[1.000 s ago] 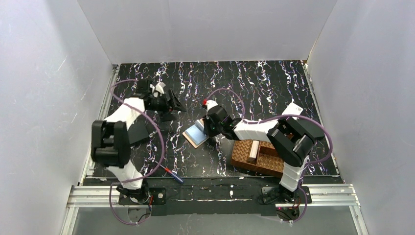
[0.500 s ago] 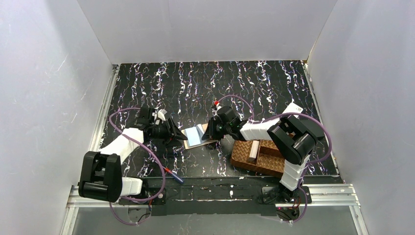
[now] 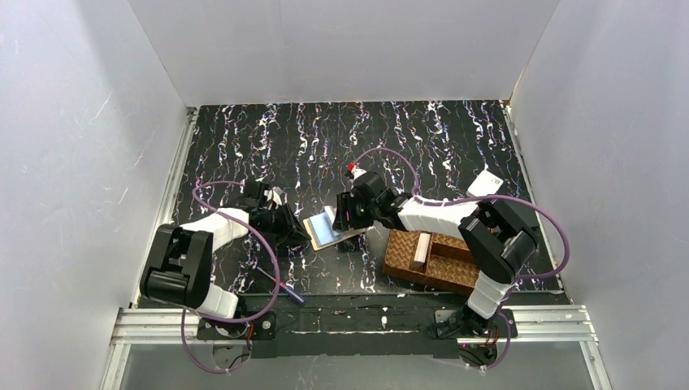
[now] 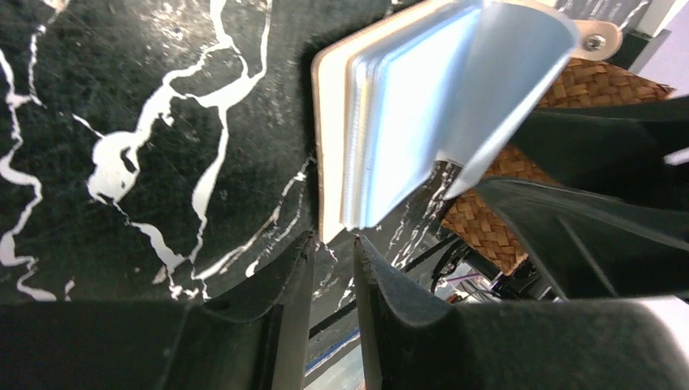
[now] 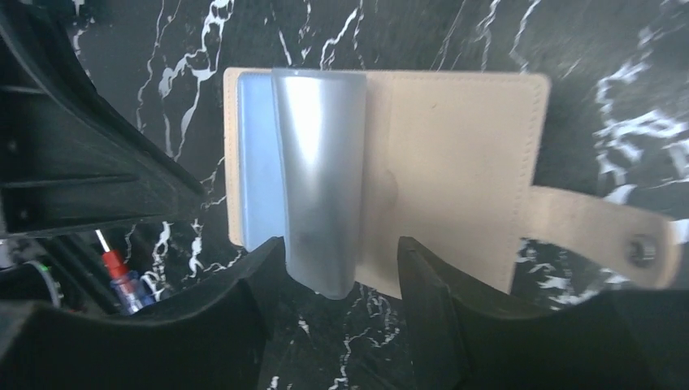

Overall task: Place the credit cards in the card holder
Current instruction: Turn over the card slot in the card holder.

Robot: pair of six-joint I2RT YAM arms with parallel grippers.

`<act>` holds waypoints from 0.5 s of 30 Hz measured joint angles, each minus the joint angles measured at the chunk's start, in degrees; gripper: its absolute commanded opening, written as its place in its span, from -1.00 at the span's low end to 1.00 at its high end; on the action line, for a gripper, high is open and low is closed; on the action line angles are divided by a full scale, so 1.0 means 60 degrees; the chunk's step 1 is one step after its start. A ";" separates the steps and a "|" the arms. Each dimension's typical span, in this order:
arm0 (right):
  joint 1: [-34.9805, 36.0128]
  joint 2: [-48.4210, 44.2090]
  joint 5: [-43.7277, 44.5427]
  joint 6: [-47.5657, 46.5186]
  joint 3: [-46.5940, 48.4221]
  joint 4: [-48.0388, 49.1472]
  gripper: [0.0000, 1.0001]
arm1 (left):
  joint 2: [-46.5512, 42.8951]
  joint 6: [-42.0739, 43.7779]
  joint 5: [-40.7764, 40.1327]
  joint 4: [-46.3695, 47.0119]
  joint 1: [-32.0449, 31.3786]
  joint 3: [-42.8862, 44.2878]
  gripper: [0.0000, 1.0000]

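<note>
The card holder (image 3: 327, 228) lies open at mid-table, tan inside, with bluish clear sleeves (image 5: 258, 162) and a snap strap (image 5: 593, 231). One sleeve (image 5: 318, 179) curls upright between the spread fingers of my right gripper (image 5: 337, 268), which is open and hovers at the holder's right side (image 3: 351, 218). My left gripper (image 4: 335, 244) sits at the holder's left edge (image 3: 296, 237). Its jaws are a narrow gap apart, the tan cover's corner (image 4: 327, 219) right at the tips and nothing clearly pinched. A pale stack, the credit cards (image 3: 420, 250), stands in the basket.
A brown woven basket (image 3: 443, 272) sits right of the holder, close under my right arm. A blue-and-red-handled screwdriver (image 3: 282, 288) lies near the front edge by the left arm's base. White walls close in the table on three sides.
My left arm swung from the back left down to the holder's left edge while its jaws narrowed. My right gripper opened and let go of the sleeve. The holder shifted slightly.
</note>
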 measured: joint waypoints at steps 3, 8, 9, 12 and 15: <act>0.0037 -0.0065 0.0438 -0.0615 0.0521 -0.0789 0.53 | 0.0438 0.0058 -0.0013 0.0110 -0.0043 0.0000 -0.56; 0.0591 -0.0065 0.1567 -0.1714 0.1666 -0.2075 0.62 | 0.0685 0.0080 -0.0067 0.0222 -0.0113 0.0000 -0.62; 0.0826 -0.0065 0.1832 -0.1906 0.1959 -0.2321 0.57 | 0.0699 0.0091 -0.0070 0.0242 -0.0119 0.0000 -0.64; 0.1551 -0.0060 0.2223 -0.2375 0.2743 -0.2604 0.30 | 0.0829 0.0099 0.0010 0.0300 -0.0126 0.0026 -0.67; 0.2025 0.0010 0.1763 -0.2443 0.3159 -0.2258 0.08 | 0.0943 0.0095 0.0123 0.0361 -0.0130 0.0054 -0.67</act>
